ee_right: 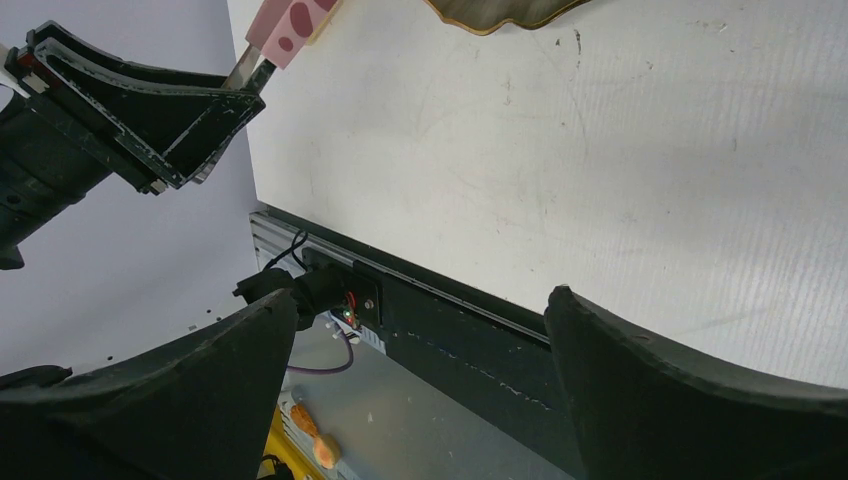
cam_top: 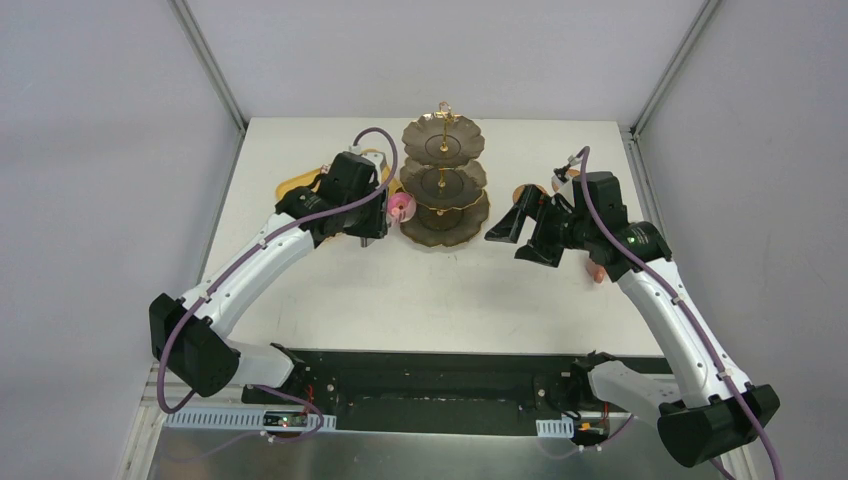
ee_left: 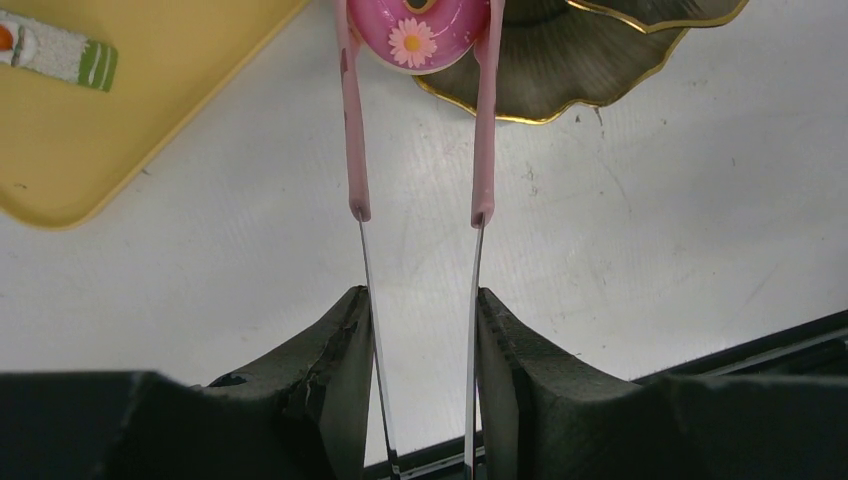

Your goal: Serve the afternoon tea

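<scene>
My left gripper [ee_left: 422,300] is shut on a pair of metal tongs [ee_left: 482,150] with pink tips. The tongs pinch a round pink cake [ee_left: 420,30] with a daisy on top, held at the left rim of the lowest tier of the dark scalloped stand [ee_left: 570,70]. From above, the cake [cam_top: 402,207] sits just left of the three-tier stand [cam_top: 444,180] with its gold rod. My right gripper [cam_top: 520,225] hangs open and empty to the right of the stand. In its own view its jaws [ee_right: 420,300] stand wide above the table's near edge.
A yellow tray [ee_left: 120,110] lies left of the stand and holds a white and green cake [ee_left: 60,55]. Small orange and pinkish things [cam_top: 598,272] show behind my right arm, mostly hidden. The black arm mount [cam_top: 440,385] runs along the near table edge.
</scene>
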`<state>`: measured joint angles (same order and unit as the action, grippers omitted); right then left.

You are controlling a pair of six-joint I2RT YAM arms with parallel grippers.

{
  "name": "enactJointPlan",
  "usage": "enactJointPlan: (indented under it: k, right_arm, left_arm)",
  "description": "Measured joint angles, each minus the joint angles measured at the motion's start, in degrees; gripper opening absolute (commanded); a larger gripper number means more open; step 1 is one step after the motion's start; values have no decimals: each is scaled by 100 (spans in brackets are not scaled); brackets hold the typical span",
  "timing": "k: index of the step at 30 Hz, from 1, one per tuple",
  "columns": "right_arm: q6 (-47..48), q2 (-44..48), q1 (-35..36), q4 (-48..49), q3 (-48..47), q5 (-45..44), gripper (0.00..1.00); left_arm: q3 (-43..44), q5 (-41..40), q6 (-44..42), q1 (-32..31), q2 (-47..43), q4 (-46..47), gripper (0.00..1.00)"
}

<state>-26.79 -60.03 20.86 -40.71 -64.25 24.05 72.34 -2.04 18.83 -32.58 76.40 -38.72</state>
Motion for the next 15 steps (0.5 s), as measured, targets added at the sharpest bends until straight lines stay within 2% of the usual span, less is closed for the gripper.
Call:
enactJointPlan:
  k: [15]
  right_arm:
    - [0, 24, 0, -7, 0, 39, 99]
  left_arm:
    - [-201, -168, -638, 0, 682, 1128, 25]
